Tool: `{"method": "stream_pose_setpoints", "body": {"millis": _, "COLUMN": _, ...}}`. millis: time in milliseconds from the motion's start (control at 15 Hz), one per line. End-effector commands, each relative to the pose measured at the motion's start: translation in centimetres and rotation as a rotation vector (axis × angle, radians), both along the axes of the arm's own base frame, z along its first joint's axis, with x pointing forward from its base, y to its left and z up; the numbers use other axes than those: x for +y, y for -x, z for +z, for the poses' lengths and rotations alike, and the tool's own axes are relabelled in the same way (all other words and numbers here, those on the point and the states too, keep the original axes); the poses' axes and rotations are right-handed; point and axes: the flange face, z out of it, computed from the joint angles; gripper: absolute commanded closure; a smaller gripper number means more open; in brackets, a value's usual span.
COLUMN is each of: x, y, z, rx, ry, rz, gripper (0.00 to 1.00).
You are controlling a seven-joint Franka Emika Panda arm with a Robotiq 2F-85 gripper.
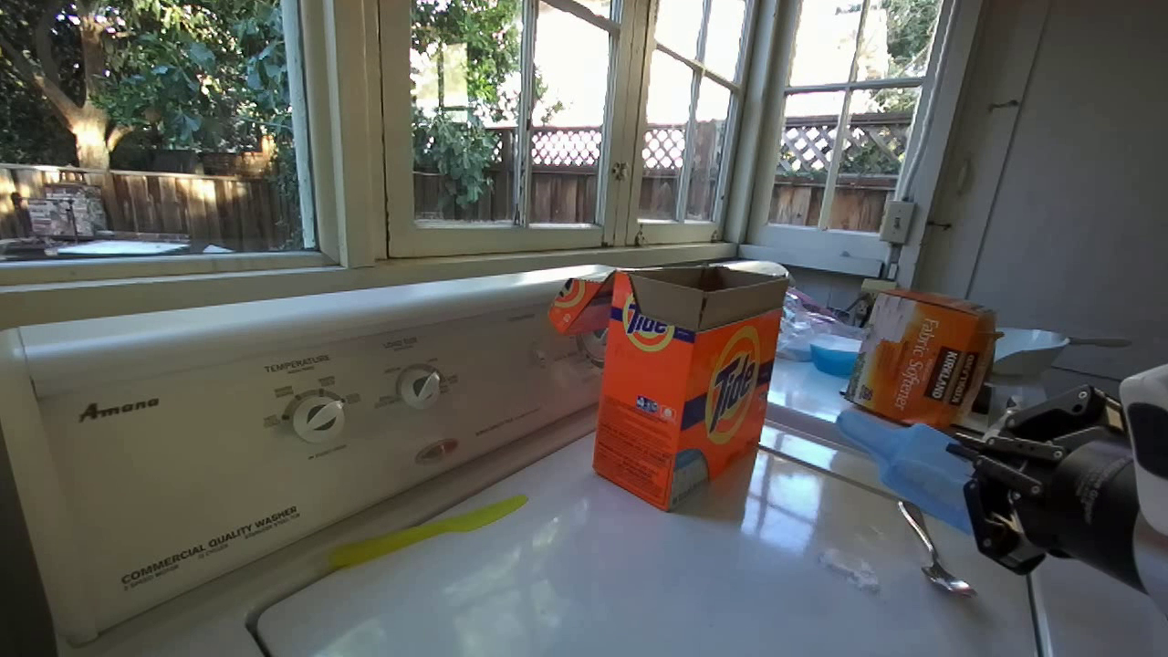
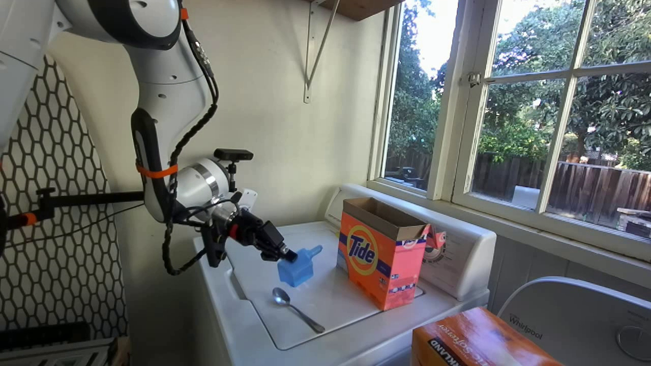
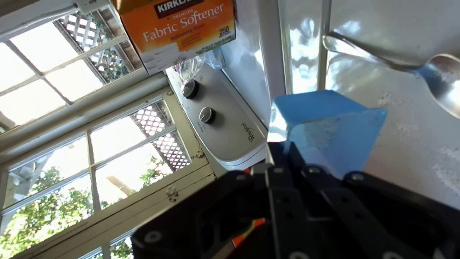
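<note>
Tightly pinched: blue plastic scoop (image 2: 296,272) near an open Tide box (image 2: 376,260)

The gripper (image 3: 286,153) has its two fingers together on the side of the blue plastic scoop, so the scoop is right at the fingertips. It looks held up off the Amana washer lid (image 1: 566,575), but how high is hard to tell. Its long way runs along its handle (image 2: 316,250), which pokes out from the fingers toward the back panel (image 1: 210,447) with the knobs.

The Tide box stands up straight on that side, near the handle but not touching. Its top is open, and the rim looks higher than the scoop. A shiny bit of lid shows between the two.

Now the edges: the Tide box and the tail of the metal spoon (image 3: 402,67) both sit by the lid edge that faces the Whirlpool machine (image 2: 564,310). The spoon is close to the scoop, with white powder (image 1: 850,570) beside it. Past that edge is the Kirkland Fabric Softener box (image 1: 922,356). A lime-green plastic knife (image 1: 429,532) lies by the back panel, well apart from the gripper.
</note>
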Motion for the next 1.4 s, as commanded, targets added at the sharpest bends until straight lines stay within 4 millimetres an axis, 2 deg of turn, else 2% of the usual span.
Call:
{"method": "stream_pose_setpoints", "body": {"millis": 0, "x": 0.4, "y": 0.4, "z": -0.3, "rx": -0.029, "ry": 0.036, "rz": 0.02, "gripper": 0.99}}
{"method": "stream_pose_setpoints", "body": {"millis": 1267, "x": 0.4, "y": 1.3, "z": -0.8, "rx": -0.014, "ry": 0.062, "rz": 0.011, "gripper": 0.99}}
{"method": "stream_pose_setpoints", "body": {"millis": 1333, "x": 0.3, "y": 1.3, "z": -0.9, "rx": -0.014, "ry": 0.062, "rz": 0.01, "gripper": 0.96}}
